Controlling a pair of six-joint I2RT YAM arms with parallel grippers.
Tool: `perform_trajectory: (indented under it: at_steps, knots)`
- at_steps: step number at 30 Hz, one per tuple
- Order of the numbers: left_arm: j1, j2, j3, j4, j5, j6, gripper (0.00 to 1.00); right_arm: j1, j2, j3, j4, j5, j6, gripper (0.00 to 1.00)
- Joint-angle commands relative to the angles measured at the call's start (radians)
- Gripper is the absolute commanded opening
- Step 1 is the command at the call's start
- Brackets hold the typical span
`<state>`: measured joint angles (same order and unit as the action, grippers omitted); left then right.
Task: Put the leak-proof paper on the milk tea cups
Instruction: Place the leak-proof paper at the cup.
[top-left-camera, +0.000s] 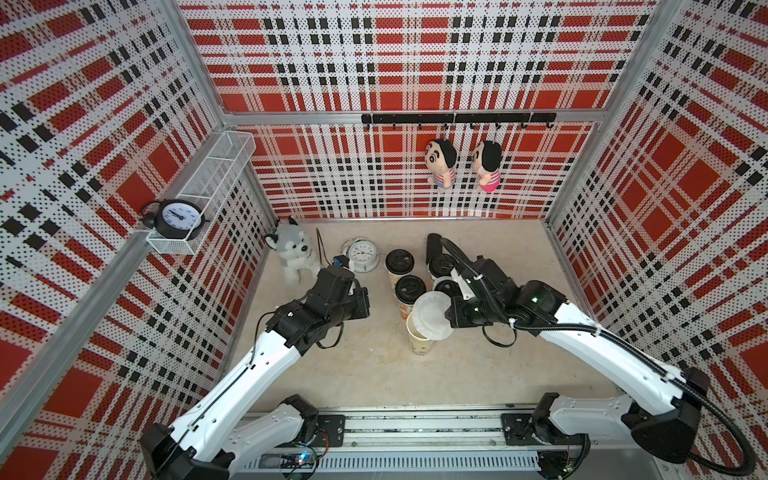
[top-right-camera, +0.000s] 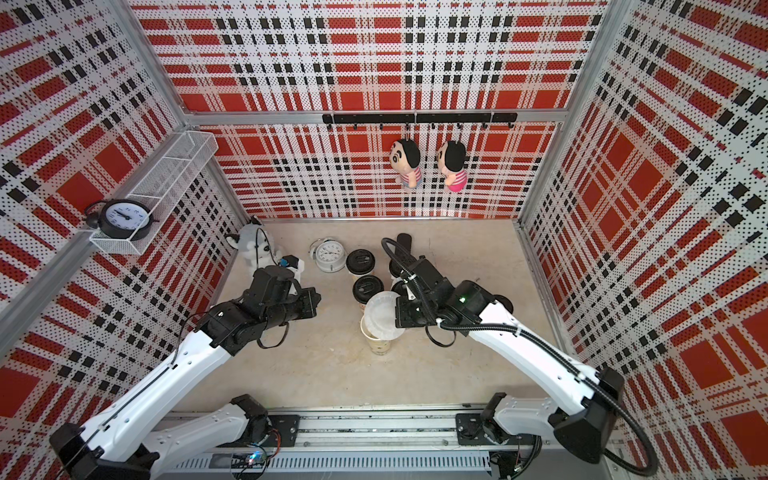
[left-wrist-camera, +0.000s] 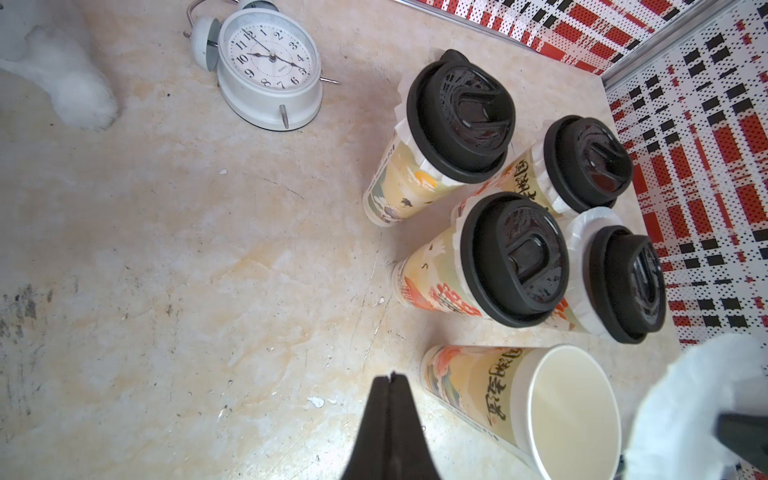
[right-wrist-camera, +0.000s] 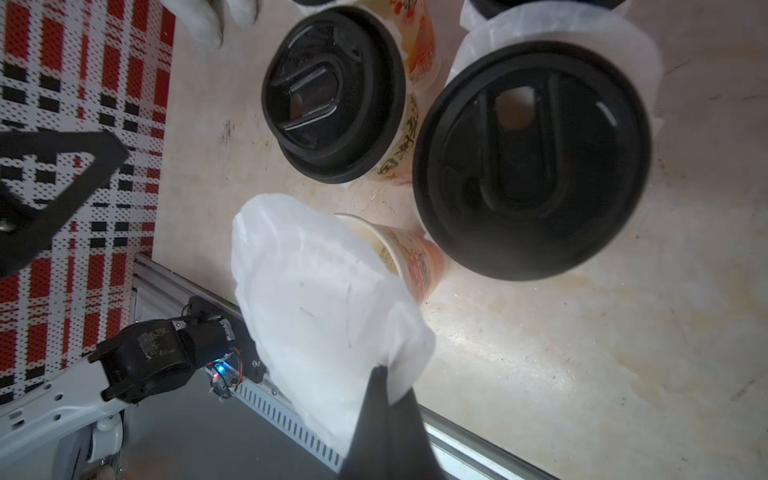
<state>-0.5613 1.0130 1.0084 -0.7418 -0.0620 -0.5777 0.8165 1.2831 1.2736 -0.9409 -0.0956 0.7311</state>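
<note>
The paper sheet (top-left-camera: 430, 313) hangs partly over the open cup (top-left-camera: 420, 345), before four lidded cups (top-left-camera: 410, 288).

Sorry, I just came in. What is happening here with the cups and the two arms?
The right hand is shut on the edge of one sheet of leak-proof paper and holds it, tilted, just above the one open milk tea cup. The sheet is not yet laid on the rim. Four other cups already carry paper under black lids. The left hand is shut and empty, beside the cups.
</note>
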Motion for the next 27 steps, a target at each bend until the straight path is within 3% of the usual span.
perform_trajectory:
  at_steps: [1, 27]
  knots:
    - [0.014, -0.007, -0.009, -0.01, -0.013, 0.009, 0.0, 0.007, 0.038, 0.039, 0.054, -0.045, -0.037, 0.0]
    - [0.016, -0.021, -0.027, -0.013, -0.001, 0.013, 0.0, 0.008, 0.102, 0.005, 0.017, -0.085, -0.006, 0.0]
